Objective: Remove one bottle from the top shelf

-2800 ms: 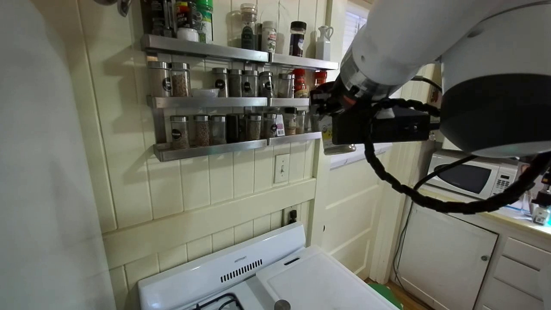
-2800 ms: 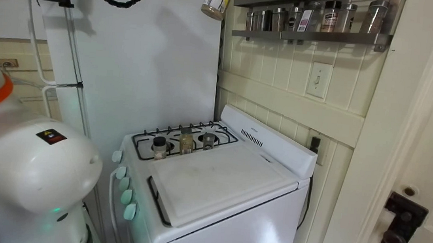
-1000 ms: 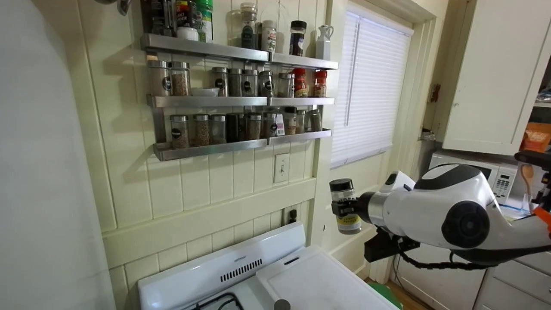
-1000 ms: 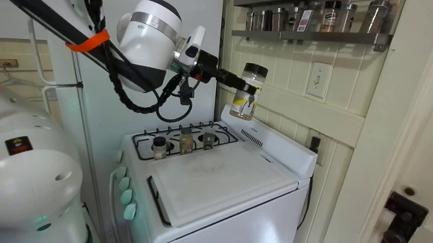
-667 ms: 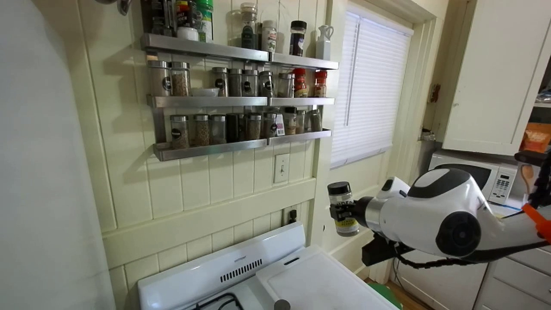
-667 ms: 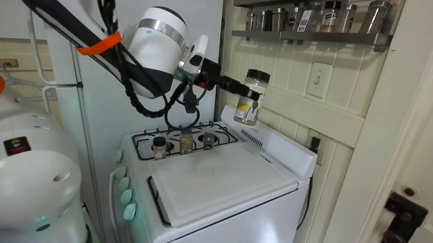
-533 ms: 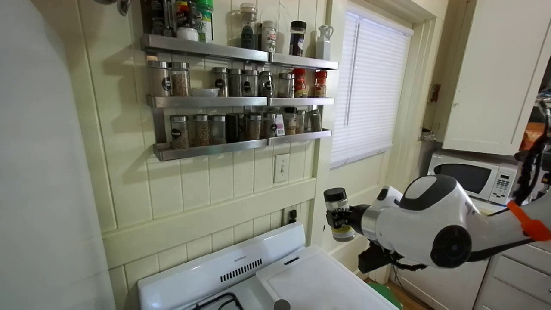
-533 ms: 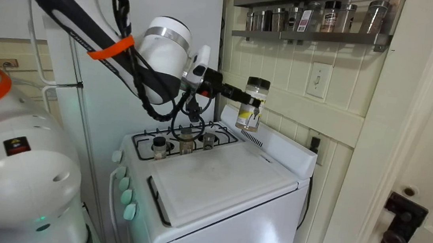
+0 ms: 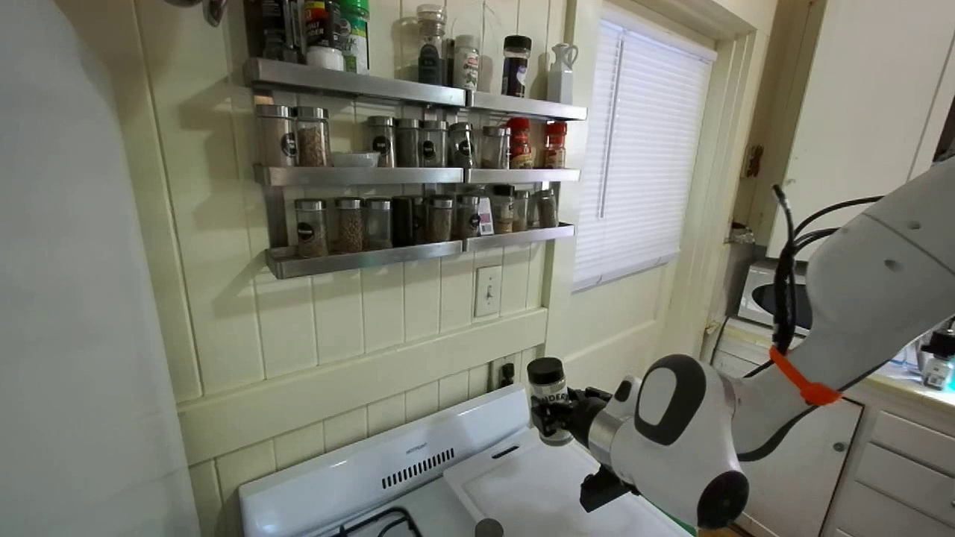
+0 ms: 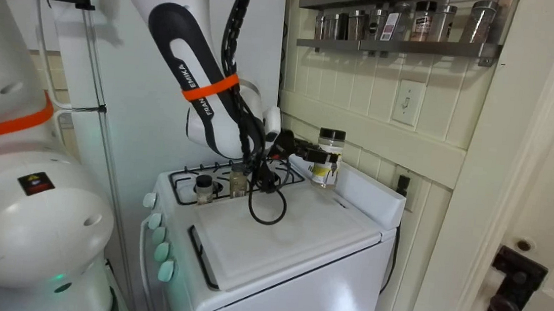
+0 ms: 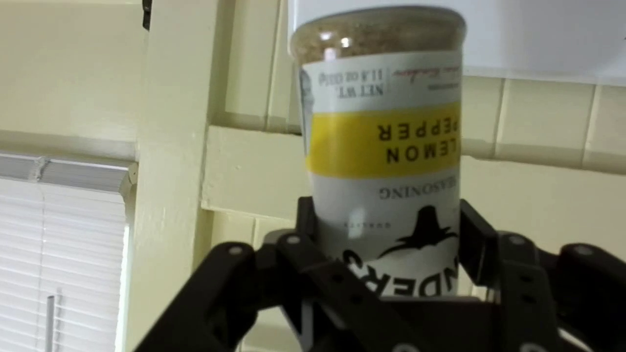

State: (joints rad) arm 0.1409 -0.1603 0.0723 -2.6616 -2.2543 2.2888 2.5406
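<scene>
In the wrist view, the bottle (image 11: pixel 381 195) is held by the gripper (image 11: pixel 389 239), the jaws being clamped on it from both sides; its label, yellow-banded and marked lemon pepper seasoning, is seen upside down there. In both exterior views its dark cap is shown uppermost and its body nearly upright. Its base is seen against the white stove cover (image 10: pixel 274 231), but the two do not touch. Beside the cover, a black-capped jar (image 10: pixel 204 194) and a taller jar (image 10: pixel 237 185) are seen. The backguard (image 9: pixel 336 485) is backed by the cream wall (image 9: pixel 224 328). There, well above the bottle, the top shelf (image 9: pixel 358 83) is lined with containers, a green-topped bottle (image 9: pixel 355 37) toward one end and a white jug (image 9: pixel 561 74) at the other. Beneath, glass jars (image 9: pixel 312 142) are carried by the middle tier (image 9: pixel 365 176) and bottom tier (image 9: pixel 373 257). Beyond, a window blind (image 9: pixel 645 149) is hung, and a microwave (image 9: pixel 776 298) is partly hidden by the arm (image 9: pixel 686 447).
</scene>
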